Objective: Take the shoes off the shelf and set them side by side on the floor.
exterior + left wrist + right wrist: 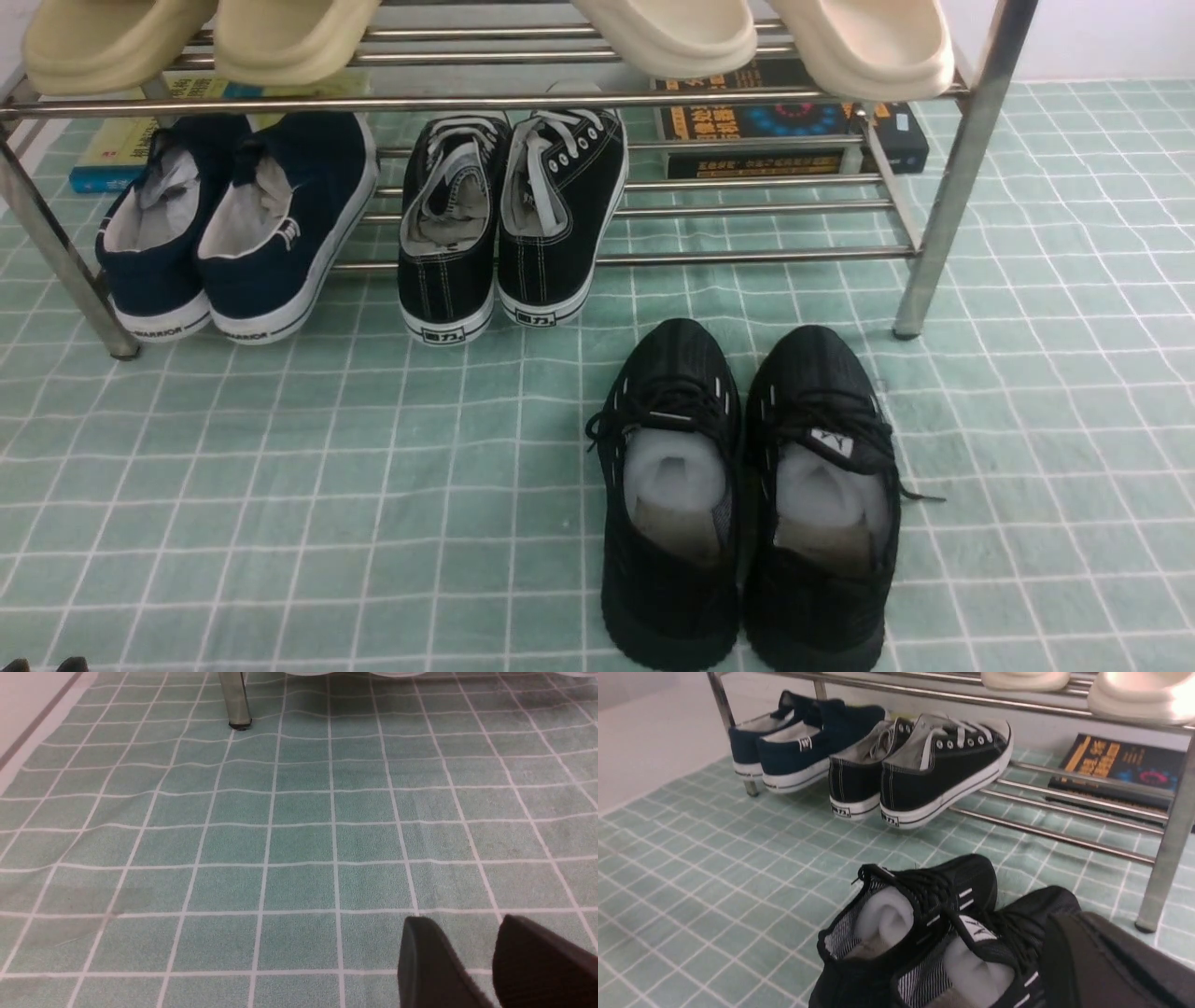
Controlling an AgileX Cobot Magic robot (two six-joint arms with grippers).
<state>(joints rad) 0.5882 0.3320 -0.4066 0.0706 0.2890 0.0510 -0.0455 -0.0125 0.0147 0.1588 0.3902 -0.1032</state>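
Note:
Both black mesh shoes stand side by side on the pale green gridded floor (280,485), toes toward the shelf (962,187): one (672,373) on the left, the other (822,373) touching it on the right. The right wrist view has them below, the nearer (1045,905) and the farther (966,877). My right gripper (1073,926) hovers well above and away from the nearer shoe, its fingers pressed together, holding nothing. My left gripper (460,924) is open over bare floor (299,835), far left of the shoes.
The lower tier holds navy slip-ons (271,215) and black canvas sneakers with white soles (523,215); books lie beneath and behind its rails. Cream slippers (672,37) sit on the top tier. A shelf post (236,700) stands ahead of the left gripper.

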